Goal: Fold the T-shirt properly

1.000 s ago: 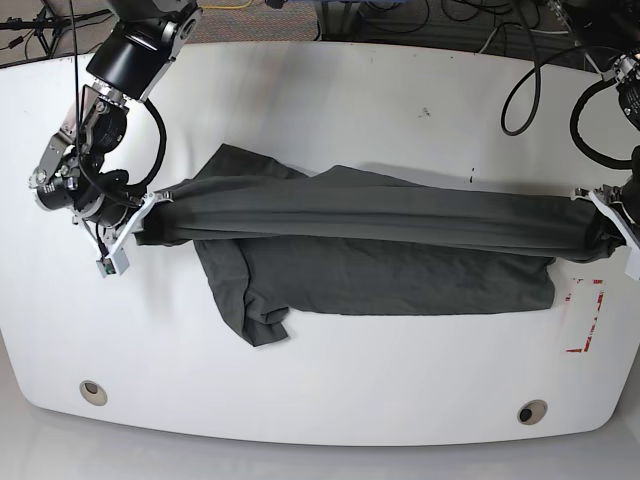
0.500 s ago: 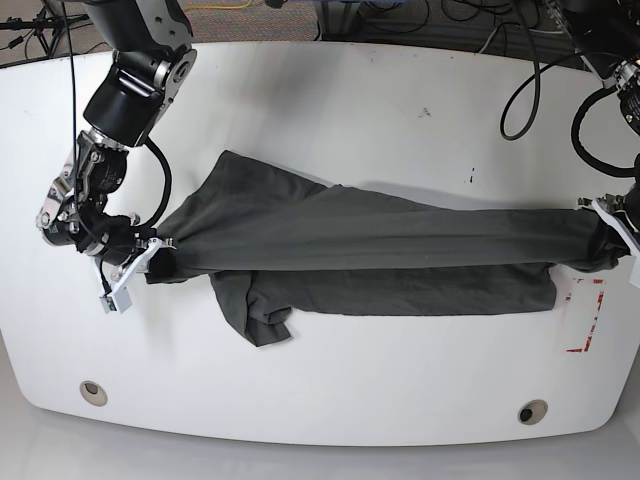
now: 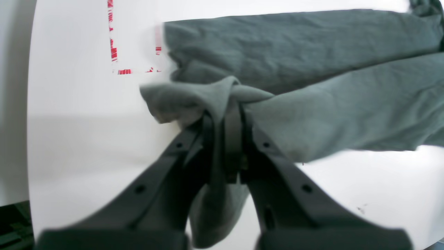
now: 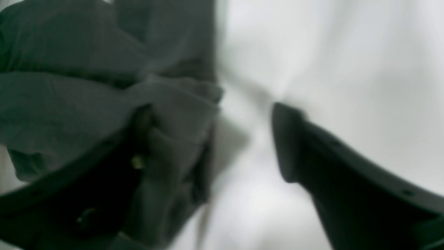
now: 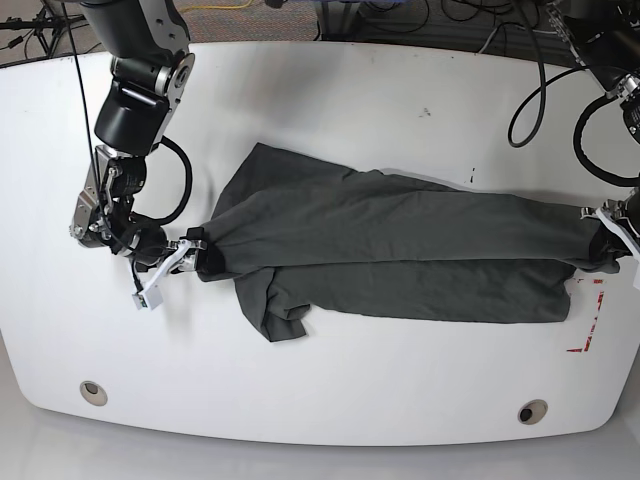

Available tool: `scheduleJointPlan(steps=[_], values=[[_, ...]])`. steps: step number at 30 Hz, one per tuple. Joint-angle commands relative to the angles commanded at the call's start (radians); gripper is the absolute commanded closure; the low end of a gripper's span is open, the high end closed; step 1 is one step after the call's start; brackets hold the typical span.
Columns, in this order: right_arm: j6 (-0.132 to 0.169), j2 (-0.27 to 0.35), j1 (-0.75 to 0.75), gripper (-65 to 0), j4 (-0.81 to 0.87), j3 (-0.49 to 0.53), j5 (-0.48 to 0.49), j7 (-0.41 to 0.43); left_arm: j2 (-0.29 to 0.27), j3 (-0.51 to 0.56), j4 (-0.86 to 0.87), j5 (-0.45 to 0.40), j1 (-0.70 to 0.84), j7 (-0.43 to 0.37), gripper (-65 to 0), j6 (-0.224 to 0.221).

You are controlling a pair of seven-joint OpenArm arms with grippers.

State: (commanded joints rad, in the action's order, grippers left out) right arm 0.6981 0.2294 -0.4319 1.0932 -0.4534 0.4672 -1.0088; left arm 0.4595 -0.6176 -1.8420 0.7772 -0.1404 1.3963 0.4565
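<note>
Left gripper [image 3: 227,114] pinching T-shirt [image 5: 400,245] at table's [image 5: 330,90] right edge | right gripper [image 5: 180,258], arm reaching low at left, jaws spread in wrist view | shirt lying stretched across table's middle.

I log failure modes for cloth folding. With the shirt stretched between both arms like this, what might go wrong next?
The right gripper shows its jaws apart, with the T-shirt bunched against one finger only, so that end may drop unevenly. The left gripper pinches a thick bunched wad, not a flat edge, so creases may be folded in. The sleeve lies crumpled below the fold.
</note>
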Motion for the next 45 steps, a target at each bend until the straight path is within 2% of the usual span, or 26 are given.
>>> scheduleJointPlan(steps=[4, 8, 13, 19, 23, 27, 29, 33, 35, 39, 45], values=[[0.000, 0.028, 0.037, -51.7, 0.031, -0.003, 0.031, -0.034, 0.002, -0.002, 0.000, 0.000, 0.000, 0.000, -0.6, 0.000], [0.000, 0.044, 0.110, -51.7, 0.103, -0.003, 0.121, -0.037, 0.002, -0.002, 0.011, 0.000, 0.002, 0.000, -0.6, 0.000], [0.000, 0.077, 0.196, -51.7, 0.206, -0.003, 0.311, -0.092, 0.000, -0.002, 0.011, 0.000, 0.005, 0.000, -0.6, 0.000], [0.000, 0.086, 0.252, -51.7, 0.256, -0.003, 0.479, -0.097, -0.002, 0.000, 0.011, 0.000, 0.008, 0.000, -0.6, 0.000], [-0.033, 0.083, 0.224, -51.7, 0.233, -0.002, 0.474, -0.095, 0.000, 0.000, 0.011, 0.000, 0.008, 0.000, -0.6, 0.000], [-0.035, 0.072, 0.158, -51.5, 0.175, 0.005, 0.428, -0.095, 0.003, 0.000, 0.011, 0.000, 0.008, 0.000, -0.6, 0.000], [-0.036, 0.064, 0.132, -49.9, 0.157, 0.005, 0.419, -0.098, 0.005, 0.000, 0.011, 0.000, 0.009, 0.000, -0.6, 0.000], [-0.039, 0.060, 0.126, -41.5, 0.153, 0.008, 0.416, -0.104, 0.005, -0.002, 0.011, 0.000, 0.009, 0.000, -0.6, 0.000], [-0.039, 0.057, 0.130, -39.8, 0.153, 0.012, 0.416, -0.121, 0.005, -0.002, 0.011, 0.000, 0.009, 0.000, -0.6, 0.000], [-0.033, 0.052, 0.189, -39.5, 0.196, 0.023, 0.422, -0.161, 0.005, -0.002, 0.011, 0.000, 0.009, 0.000, -0.6, 0.000], [-0.031, 0.028, 0.338, -39.5, 0.359, 0.011, 0.422, -0.163, 0.003, -0.002, 0.011, 0.000, 0.009, 0.000, -0.6, 0.000]])
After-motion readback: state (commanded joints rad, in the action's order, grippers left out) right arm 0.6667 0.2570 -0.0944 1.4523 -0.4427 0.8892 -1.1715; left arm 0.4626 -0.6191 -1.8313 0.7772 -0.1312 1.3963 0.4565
